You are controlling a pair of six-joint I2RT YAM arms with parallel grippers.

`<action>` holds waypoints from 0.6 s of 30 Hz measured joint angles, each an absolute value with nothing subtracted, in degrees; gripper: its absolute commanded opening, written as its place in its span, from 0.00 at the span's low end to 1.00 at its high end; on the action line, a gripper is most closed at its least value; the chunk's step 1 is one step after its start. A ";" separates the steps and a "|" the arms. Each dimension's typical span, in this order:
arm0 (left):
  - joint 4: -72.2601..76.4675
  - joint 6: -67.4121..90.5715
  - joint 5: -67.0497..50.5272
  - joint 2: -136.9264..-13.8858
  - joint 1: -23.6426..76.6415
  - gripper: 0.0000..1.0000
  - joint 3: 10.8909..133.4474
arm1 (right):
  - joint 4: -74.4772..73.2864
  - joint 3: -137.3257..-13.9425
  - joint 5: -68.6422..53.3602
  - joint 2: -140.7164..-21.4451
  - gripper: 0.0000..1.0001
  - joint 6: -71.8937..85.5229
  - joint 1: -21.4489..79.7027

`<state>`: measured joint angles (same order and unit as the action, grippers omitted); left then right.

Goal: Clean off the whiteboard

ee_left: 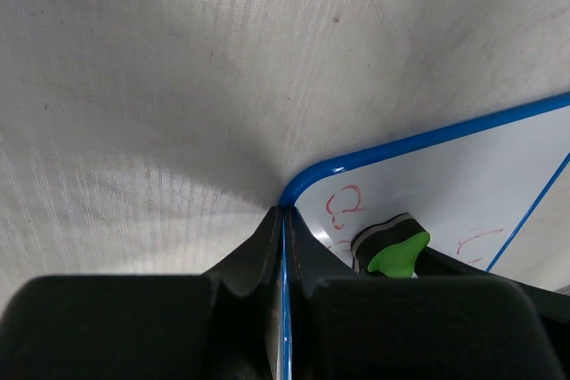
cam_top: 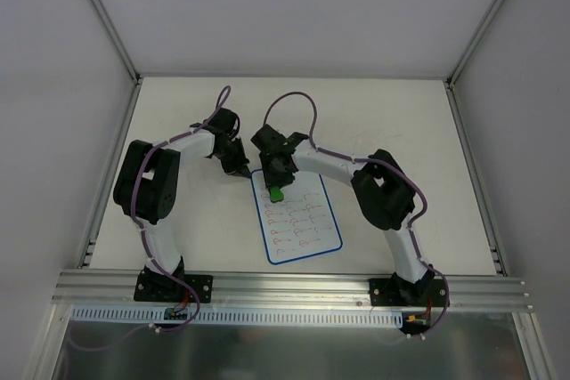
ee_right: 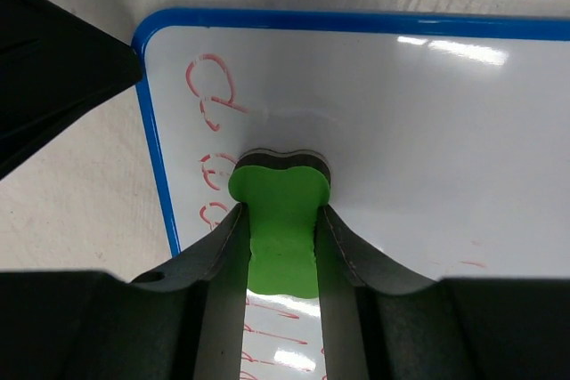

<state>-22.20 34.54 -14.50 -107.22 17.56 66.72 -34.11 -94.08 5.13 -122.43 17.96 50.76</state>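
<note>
The right end effector [ee_right: 280,217] is narrowly open, only as wide as the green eraser [ee_right: 279,186] that it holds; the two fingers [ee_right: 218,246] press the waist of the eraser from both sides, and the dark felt end lies against the face of the whiteboard [ee_right: 419,149], near its left border; red marks [ee_right: 209,91] run in a column just beside the eraser, while the face on its other side is plain white.

The left end effector [ee_left: 283,220] is closed almost fully on the thin blue edge of the whiteboard [ee_left: 463,175], just below a rounded corner; the border passes between its fingertips [ee_left: 264,236]; a red mark [ee_left: 346,204] and the eraser [ee_left: 392,255] are near, inside this corner.

In the top view the whiteboard [cam_top: 307,224] lies flat on the counter [cam_top: 401,131], a little turned, between the two arms; both end effectors meet at its far end, close to each other, the left [cam_top: 240,166] at the corner and the right [cam_top: 276,186] over the face; rows of red marks fill the near part.
</note>
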 measured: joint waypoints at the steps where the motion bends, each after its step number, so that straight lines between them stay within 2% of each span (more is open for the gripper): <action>1: -22.17 34.52 -14.50 -107.22 17.56 0.00 66.72 | -33.89 -93.78 4.93 -122.37 0.00 18.35 50.59; 7: -22.17 34.52 -14.52 -107.22 17.37 0.00 66.72 | -29.54 -84.90 4.27 -116.84 0.00 19.90 48.12; 14: -22.24 34.50 -14.74 -107.22 17.15 0.00 66.70 | -28.73 -67.40 3.97 -104.09 0.00 20.21 37.87; 18: -22.22 34.52 -15.16 -107.24 17.19 0.00 66.59 | -27.42 -61.91 2.72 -99.77 0.00 20.38 33.82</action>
